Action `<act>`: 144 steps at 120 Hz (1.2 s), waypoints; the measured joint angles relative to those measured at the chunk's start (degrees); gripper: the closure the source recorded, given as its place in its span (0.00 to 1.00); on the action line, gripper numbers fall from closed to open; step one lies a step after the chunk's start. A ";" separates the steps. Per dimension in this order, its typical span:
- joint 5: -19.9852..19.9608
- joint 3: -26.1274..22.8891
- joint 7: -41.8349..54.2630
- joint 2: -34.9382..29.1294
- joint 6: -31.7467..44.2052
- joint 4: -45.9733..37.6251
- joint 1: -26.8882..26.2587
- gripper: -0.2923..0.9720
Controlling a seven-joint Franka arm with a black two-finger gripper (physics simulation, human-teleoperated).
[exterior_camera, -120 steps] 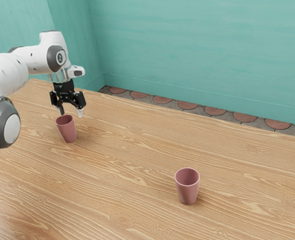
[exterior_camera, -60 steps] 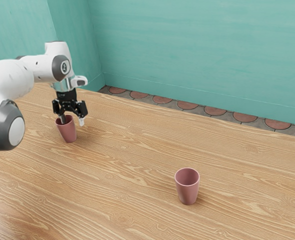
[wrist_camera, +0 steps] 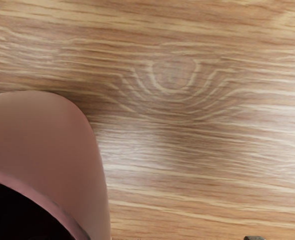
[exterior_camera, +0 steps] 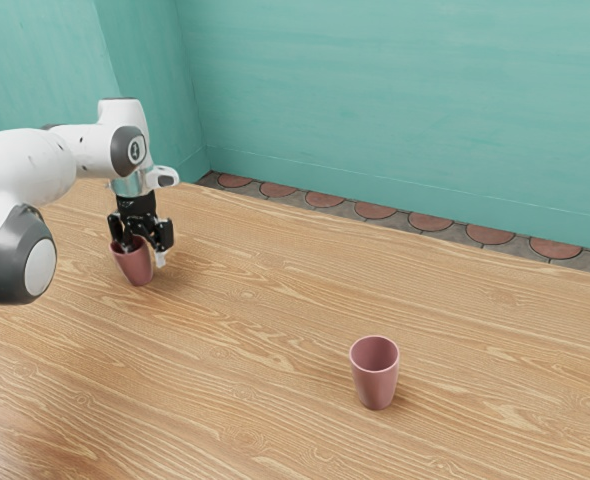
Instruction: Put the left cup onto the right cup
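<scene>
— Pincer first: how does it stand in the exterior view?

— It is the black two-fingered pincer on the white arm. It points down with its jaws apart, clamped on nothing. It sits at the rim of the matte pink tapered cup, one finger seemingly inside the mouth and the other just beside the wall.

— Where is that cup?

— It is on the light wooden bench, toward its far edge at the exterior view's left. A second pink cup stands upright well apart, nearer the bench's near edge.

— And the wrist view?

— The matte pink tapered cup lies just under the hand, showing its wall and dark mouth, with the bench beside it.
</scene>
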 joint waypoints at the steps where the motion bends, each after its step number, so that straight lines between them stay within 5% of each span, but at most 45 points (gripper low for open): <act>1: 0.03 0.01 0.00 0.00 0.01 0.00 0.00 0.45; 18: 0.32 0.25 0.00 -0.01 0.09 0.01 0.03 0.67; 40: 1.07 0.63 0.05 -0.27 0.14 0.63 0.01 0.79; 108: 5.13 1.15 0.23 -4.26 0.21 5.55 -6.03 0.85; 144: 5.08 -4.61 -0.86 -7.12 0.23 6.69 -8.43 0.85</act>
